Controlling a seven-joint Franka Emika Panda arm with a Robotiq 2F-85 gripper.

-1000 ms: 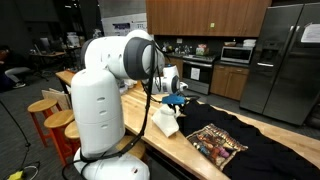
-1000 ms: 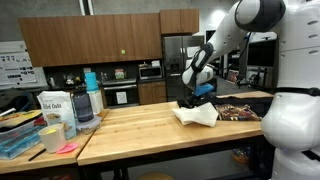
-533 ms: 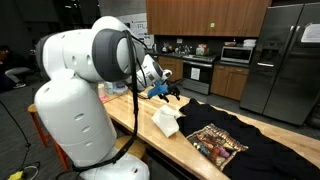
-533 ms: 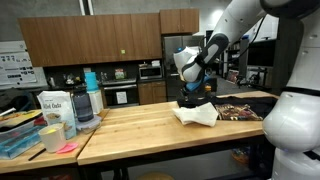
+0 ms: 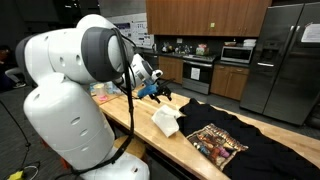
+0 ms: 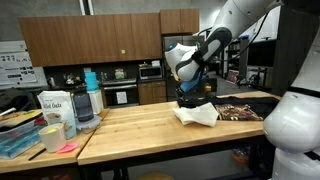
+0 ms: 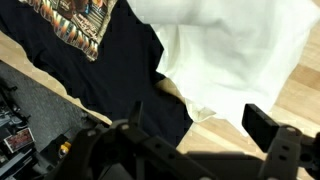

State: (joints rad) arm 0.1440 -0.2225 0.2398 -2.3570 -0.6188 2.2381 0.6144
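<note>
Hovering | gripper [image 7: 190, 130] spread wide, empty | under it: white cloth [image 7: 235, 50] beside black shirt [image 7: 115, 70]

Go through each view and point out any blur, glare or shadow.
Wrist view: the white cloth is washed out, with its folds barely showing, and the gripper is a dark, unfocused silhouette. In an exterior view, the robot arm looms large and soft-edged in the foreground. In an exterior view, the wooden table is evenly lit, with no strong glare.
</note>
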